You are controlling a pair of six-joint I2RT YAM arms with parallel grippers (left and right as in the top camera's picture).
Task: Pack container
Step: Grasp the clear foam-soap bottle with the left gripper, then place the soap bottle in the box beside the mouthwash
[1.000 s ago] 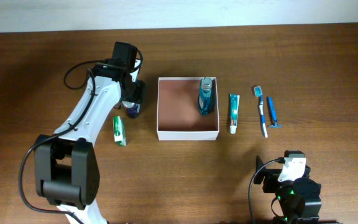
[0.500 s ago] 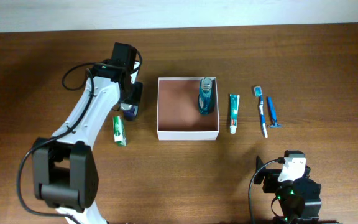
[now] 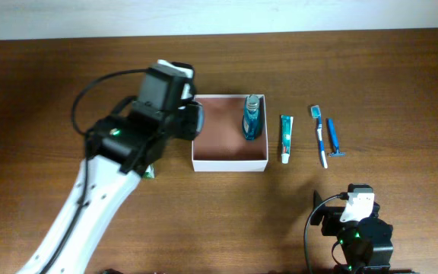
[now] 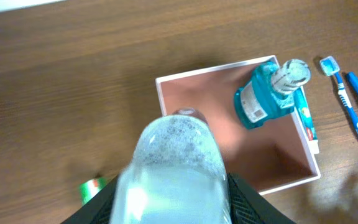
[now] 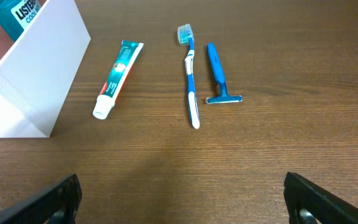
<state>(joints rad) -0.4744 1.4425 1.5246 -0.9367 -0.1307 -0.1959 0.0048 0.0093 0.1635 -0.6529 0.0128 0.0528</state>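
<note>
The container (image 3: 204, 164) is a square white box with a pinkish-brown inside, also in the left wrist view (image 4: 185, 93) and at the left edge of the right wrist view (image 5: 36, 74). A blue mouthwash bottle (image 3: 252, 116) stands in its far right corner (image 4: 263, 96). My left gripper (image 3: 190, 120) is shut on a dark blue bottle (image 4: 173, 168) with a clear cap, held high above the container's left edge. My right gripper (image 5: 182, 199) is open and empty, low near the table's front right, below the toiletry items.
Right of the container lie a toothpaste tube (image 3: 286, 138), a blue toothbrush (image 3: 320, 135) and a blue razor (image 3: 333, 138); all three show in the right wrist view. A green-and-white tube (image 3: 149, 172) lies left of the container, partly under my left arm.
My left gripper has lifted the dark blue bottle off the table and carried it right and up, from beside the container to above its left edge. The right arm has not moved.
</note>
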